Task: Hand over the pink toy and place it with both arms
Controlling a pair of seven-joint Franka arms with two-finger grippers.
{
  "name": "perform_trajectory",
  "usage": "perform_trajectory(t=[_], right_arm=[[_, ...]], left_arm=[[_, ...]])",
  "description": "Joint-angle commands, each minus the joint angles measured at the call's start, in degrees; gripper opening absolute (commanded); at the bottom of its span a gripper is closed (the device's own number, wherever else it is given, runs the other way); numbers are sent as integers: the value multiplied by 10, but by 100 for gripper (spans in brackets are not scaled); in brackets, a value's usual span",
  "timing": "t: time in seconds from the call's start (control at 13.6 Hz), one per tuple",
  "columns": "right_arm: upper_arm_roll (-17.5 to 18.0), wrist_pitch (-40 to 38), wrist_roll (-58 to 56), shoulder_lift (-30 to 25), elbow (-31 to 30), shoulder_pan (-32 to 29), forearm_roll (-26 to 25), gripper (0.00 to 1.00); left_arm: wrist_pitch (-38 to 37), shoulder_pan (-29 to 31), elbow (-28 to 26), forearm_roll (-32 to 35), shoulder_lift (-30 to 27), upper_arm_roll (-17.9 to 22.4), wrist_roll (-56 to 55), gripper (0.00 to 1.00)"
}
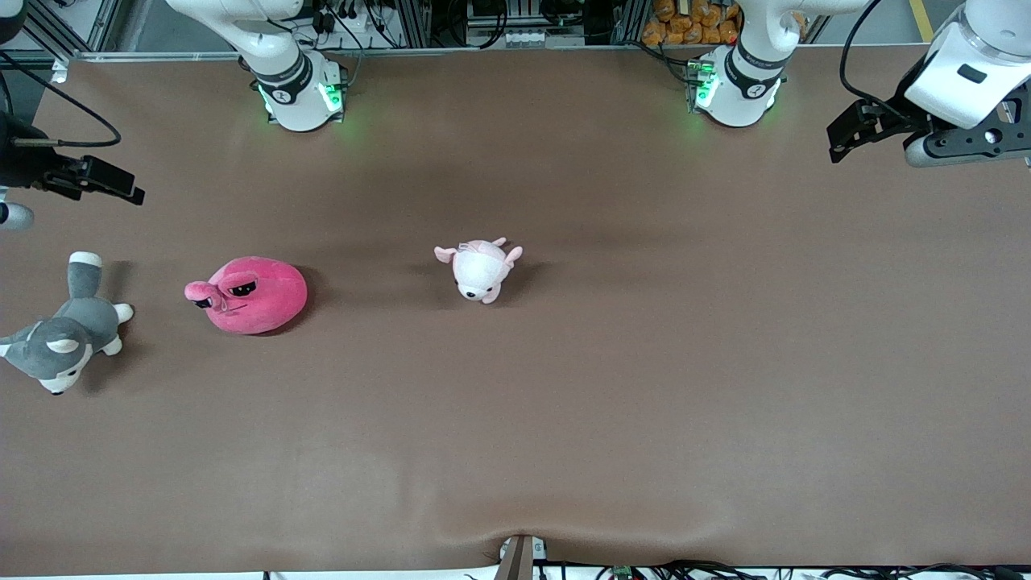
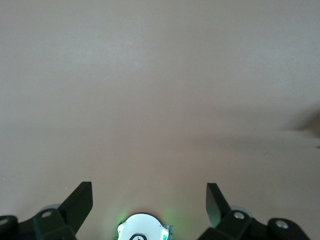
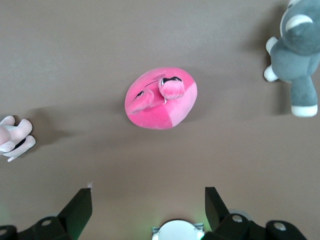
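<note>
Grey husky plush [image 1: 63, 338] is lying nearest the front camera, at the right arm's end. Pink toy [image 1: 251, 295] is sitting beside it on the table [image 1: 644, 387], untouched. Pale pink-and-white plush [image 1: 480, 269] is lying mid-table. Right gripper [image 3: 148, 206] is hanging high over the table, fingers wide apart, empty. Left gripper [image 2: 150, 199] is hovering over bare table at its own end, fingers wide apart, empty.

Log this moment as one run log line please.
stage: not started | pink toy: on table, untouched | right hand: open, above it | left hand: open, waiting
</note>
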Motion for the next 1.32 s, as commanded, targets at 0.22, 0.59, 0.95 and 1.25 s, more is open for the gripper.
perform_trajectory(t=[0.22,0.59,0.95,1.25], right_arm=[[2,-19,23,0,20,11,-14,100],[1,-18,21,2,21,9,-14,100],[1,-18,21,2,21,11,-14,100],[1,-18,26,3,27,10,-12,100]], left_arm=[[-3,1,2,-7,-1,1,13,100],[-10,1,-3,-7,-1,-2,8,100],[-3,1,-3,-7,-1,-2,11,100],[-9,3,21,-5,4,2,18,100]])
